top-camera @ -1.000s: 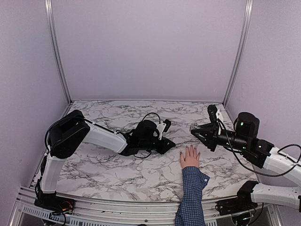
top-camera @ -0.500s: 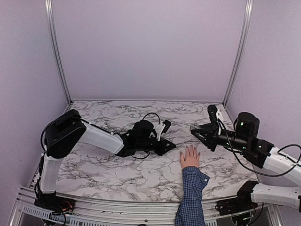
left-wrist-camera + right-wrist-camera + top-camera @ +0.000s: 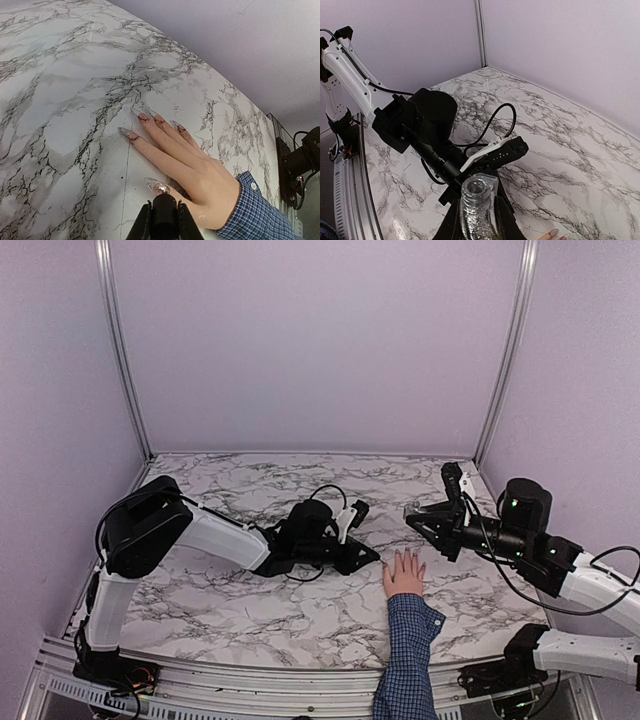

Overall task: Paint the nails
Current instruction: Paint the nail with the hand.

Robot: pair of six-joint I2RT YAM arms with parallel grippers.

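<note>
A pale hand [image 3: 404,575] in a blue checked sleeve [image 3: 408,660] lies flat on the marble table, fingers spread. Its nails are long and pointed; the thumb nail [image 3: 156,185] carries glitter, and the index nail [image 3: 128,134] and middle nail [image 3: 141,115] look clear with dark bases. My left gripper [image 3: 164,207] is shut on a black brush cap [image 3: 164,216], whose tip sits right at the thumb nail. My right gripper [image 3: 479,202] hovers above the fingertips, shut on an uncapped glittery bottle [image 3: 477,212].
The left arm [image 3: 215,532] stretches low across the table from the left, with its camera cable [image 3: 500,120] looping above the wrist. The right arm [image 3: 302,160] stands beyond the sleeve. Metal frame posts [image 3: 118,350] and lilac walls enclose the marble top [image 3: 250,600].
The left gripper has slid a little to the right and nearer, closing on the thumb. The hand and the right arm have stayed still.
</note>
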